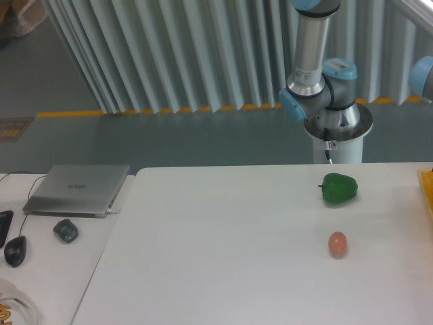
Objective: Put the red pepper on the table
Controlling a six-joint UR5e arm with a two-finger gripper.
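No red pepper and no fingers can be seen; only the arm's base (331, 112) at twelve o'clock. On the tabletop (216, 257) lie a green pepper (339, 188) and, at its six o'clock, an orange egg (337, 244). A light, slippery pepper is likely best held across its body.

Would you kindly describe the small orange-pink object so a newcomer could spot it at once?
Start at the large white table and look to its right side, where a green pepper lies. Nearer the camera, apart from it, sits the orange-pink egg-shaped object: smaller, smooth and stemless.
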